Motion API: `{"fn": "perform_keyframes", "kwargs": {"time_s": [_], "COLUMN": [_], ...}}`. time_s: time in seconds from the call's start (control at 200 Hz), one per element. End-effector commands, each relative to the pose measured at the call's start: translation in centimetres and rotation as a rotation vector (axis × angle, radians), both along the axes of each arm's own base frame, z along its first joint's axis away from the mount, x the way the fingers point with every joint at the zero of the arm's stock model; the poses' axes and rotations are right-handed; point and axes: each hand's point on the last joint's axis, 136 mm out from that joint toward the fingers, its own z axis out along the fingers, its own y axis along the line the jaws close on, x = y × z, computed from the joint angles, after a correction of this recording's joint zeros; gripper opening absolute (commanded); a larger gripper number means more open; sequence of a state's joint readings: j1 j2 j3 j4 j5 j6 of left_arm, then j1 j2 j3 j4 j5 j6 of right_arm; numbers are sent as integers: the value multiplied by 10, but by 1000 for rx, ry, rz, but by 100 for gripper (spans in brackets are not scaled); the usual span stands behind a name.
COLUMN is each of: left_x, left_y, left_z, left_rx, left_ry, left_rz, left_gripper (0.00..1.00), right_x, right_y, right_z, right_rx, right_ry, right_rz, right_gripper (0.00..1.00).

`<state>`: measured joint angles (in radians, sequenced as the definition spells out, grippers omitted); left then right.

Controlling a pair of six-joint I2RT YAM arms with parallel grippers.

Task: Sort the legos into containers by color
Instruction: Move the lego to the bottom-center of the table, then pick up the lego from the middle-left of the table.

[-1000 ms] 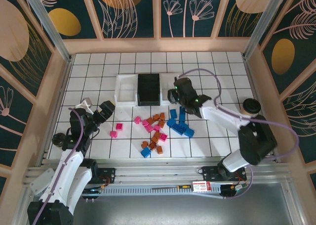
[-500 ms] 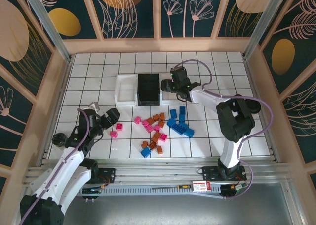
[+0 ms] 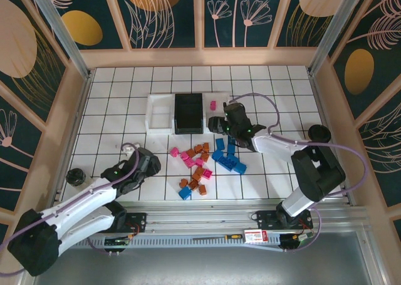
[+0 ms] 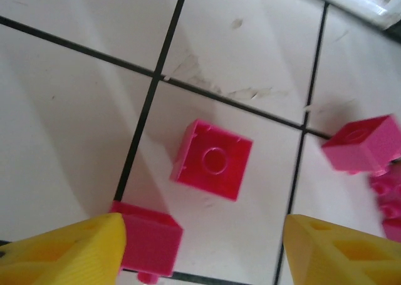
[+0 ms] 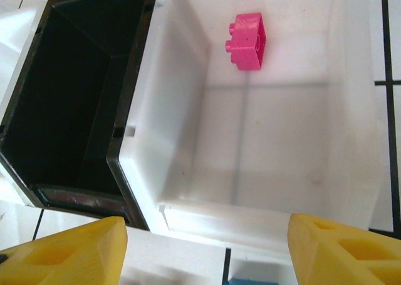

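The left gripper [image 3: 148, 163] has come down from its raised spot at the left and now sits low over the white tiled floor [image 3: 113, 97]. Its yellow fingers [image 4: 62, 253] are spread apart with nothing gripped. Between them, flat on the tile, lies a small magenta-pink studded plastic brick [image 4: 213, 160], untouched. A second pink brick [image 4: 149, 240] lies right against the left finger, and a third pink brick [image 4: 365, 144] sits off to the right.

The right gripper [image 3: 218, 123] has stayed at the near edge of the right-hand white rectangular plastic tray [image 5: 351, 109], jaws apart and holding nothing. A single pink brick [image 5: 247, 41] now lies on that tray's floor, next to the black rectangular tray [image 5: 75, 97]. The left-hand white tray [image 3: 151, 113] and the loose heap of blue, pink and orange-brown bricks [image 3: 199, 163] stay as they were.
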<state>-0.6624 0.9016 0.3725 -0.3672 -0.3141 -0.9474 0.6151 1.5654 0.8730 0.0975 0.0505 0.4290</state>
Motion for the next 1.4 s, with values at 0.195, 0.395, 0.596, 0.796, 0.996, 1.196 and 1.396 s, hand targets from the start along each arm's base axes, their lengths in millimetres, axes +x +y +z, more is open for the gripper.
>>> {"fn": "perform_keyframes", "kwargs": {"time_s": [0.195,0.395,0.596,0.796,0.996,1.196,1.396], "left_x": [-10,-1,9,20,13,0,11], "left_y": [14,-9,-42,-57,-35,-20,-21], "left_z": [-29,-22,-7,29,24,-19,-23], "left_rx": [80,9,-76,-51,64,148,179], "left_ry": [45,28,15,-33,4,95,52], "left_rz": [54,-5,-93,-112,-93,-73,-84], "left_gripper": [58,61,62,64,66,65,62], "right_x": [-10,-14,-14,-14,-16,-18,-20], "right_y": [-4,-8,-9,-12,-13,-14,-16], "right_z": [19,14,8,5,1,-4,1], "right_rx": [78,71,72,62,67,77,79], "right_ry": [-58,-55,-46,-42,-39,-26,-37], "right_rz": [-3,-5,-9,-15,-14,-12,-13], "right_gripper": [69,69,69,69,69,69,69]}}
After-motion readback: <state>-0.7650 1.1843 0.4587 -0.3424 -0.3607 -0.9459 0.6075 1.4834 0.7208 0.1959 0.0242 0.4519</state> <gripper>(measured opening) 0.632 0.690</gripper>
